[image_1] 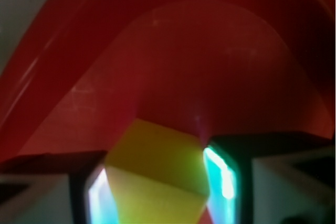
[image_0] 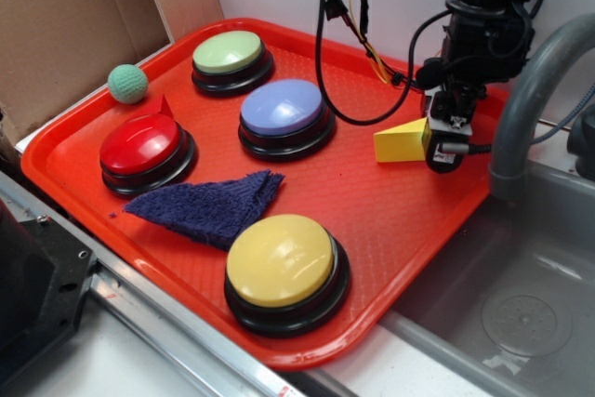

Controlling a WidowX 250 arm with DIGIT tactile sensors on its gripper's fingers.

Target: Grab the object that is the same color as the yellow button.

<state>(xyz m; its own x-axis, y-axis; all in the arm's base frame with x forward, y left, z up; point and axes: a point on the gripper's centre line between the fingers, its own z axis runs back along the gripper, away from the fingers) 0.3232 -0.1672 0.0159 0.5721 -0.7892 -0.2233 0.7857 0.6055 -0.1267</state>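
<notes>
Nearest the camera in the exterior view sits the yellow button, on the front part of the red tray; just behind it lies a dark blue cloth, crumpled into a rough triangle; left of the cloth is the red button, and behind that, at the tray's rim, a small green ball. Farther back stand the blue button and, beyond it, the green button. At the tray's right side the wedge is held by the gripper, the fingers closed on it from either side (the wrist view shows the yellow block pressed between both pads, with red tray beyond it); whether the wedge touches the tray floor I cannot tell. Black cables hang over the tray's back; right of the tray lies a grey sink.
</notes>
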